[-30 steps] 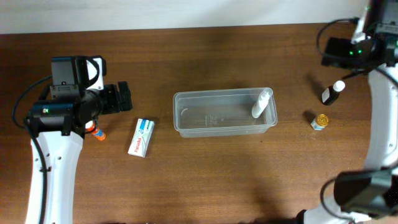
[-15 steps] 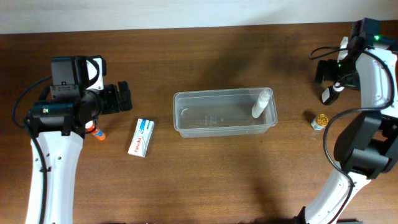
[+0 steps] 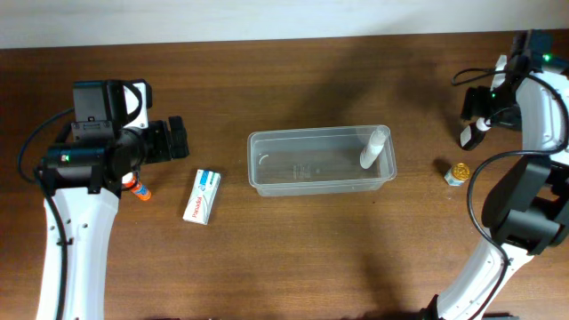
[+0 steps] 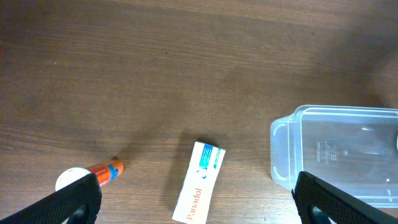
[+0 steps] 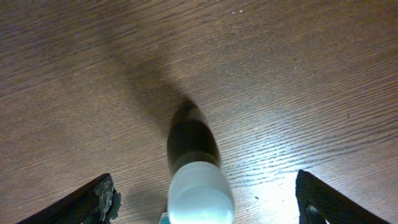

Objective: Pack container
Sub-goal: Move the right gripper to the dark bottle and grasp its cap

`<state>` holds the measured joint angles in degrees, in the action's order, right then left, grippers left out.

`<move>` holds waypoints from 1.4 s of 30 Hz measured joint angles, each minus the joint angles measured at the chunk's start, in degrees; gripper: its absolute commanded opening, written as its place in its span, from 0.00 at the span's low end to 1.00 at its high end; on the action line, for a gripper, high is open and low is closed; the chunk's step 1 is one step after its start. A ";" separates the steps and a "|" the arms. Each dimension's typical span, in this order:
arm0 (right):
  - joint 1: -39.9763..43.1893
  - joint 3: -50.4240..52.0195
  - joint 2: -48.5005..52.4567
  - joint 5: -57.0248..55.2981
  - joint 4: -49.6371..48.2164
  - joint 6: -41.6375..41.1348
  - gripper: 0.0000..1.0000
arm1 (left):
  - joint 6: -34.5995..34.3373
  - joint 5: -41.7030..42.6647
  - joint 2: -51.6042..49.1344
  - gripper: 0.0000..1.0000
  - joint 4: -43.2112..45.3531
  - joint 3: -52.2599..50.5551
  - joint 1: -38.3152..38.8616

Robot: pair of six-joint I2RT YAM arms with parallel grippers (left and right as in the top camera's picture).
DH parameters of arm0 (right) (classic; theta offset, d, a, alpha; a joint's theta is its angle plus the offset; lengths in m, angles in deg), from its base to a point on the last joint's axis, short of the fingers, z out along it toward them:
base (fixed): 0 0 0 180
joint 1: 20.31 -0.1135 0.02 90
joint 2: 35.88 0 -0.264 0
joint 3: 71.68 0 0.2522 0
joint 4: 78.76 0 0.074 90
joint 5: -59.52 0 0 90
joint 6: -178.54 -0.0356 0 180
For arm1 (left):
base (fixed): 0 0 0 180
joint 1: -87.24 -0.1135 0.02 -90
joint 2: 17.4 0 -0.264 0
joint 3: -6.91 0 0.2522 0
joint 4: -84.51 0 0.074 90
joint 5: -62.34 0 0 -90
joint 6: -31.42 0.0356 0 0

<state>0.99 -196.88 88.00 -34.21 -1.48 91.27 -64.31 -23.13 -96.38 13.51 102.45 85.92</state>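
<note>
The clear container sits mid-table with a white bottle leaning in its right end; its left end shows in the left wrist view. At the far right, my right gripper hangs over a dark bottle with a white cap. In the right wrist view the gripper is open, with one finger on each side of the cap and a gap on both sides. My left gripper is open above a white Panadol box and holds nothing.
An orange-and-white tube lies left of the box, beside the left arm. A small gold-capped jar stands right of the container, just below the dark bottle.
My right gripper has swung in from the far corner and come down around the dark bottle's cap. Its fingers have drawn in slightly. The left arm has not moved.
</note>
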 measured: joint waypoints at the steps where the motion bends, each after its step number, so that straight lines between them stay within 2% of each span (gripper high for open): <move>1: 0.02 0.00 0.00 0.00 -0.28 0.07 0.81 | 0.00 0.00 0.00 0.99 0.00 0.00 0.00; 5: 0.04 0.09 0.00 0.15 -0.96 0.11 0.74 | 0.00 0.00 0.00 0.99 0.00 0.00 0.00; 10: 0.04 0.42 0.00 0.17 -1.22 0.24 0.58 | 0.00 0.00 0.00 0.99 0.00 0.00 0.00; 15: 0.04 0.66 0.00 0.17 -1.20 0.24 0.56 | 0.00 0.00 0.00 0.99 0.00 0.00 0.00; 17: 0.04 0.72 0.00 0.17 -1.20 0.26 0.48 | 0.00 0.00 0.00 0.99 0.00 0.00 0.00; 27: 0.04 0.72 0.00 1.11 -0.83 0.26 0.39 | 0.00 0.00 0.00 0.99 0.00 0.00 0.00; 31: 0.04 0.72 0.00 1.44 -0.57 0.26 0.30 | 0.00 0.00 0.00 0.99 0.00 0.00 0.00; 42: 0.04 0.72 0.00 1.90 -0.28 0.33 0.17 | 0.00 0.00 0.00 0.99 0.00 0.00 0.00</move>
<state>1.04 -196.16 88.00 -32.31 -1.76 91.59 -64.31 -23.13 -96.38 13.51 102.45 85.92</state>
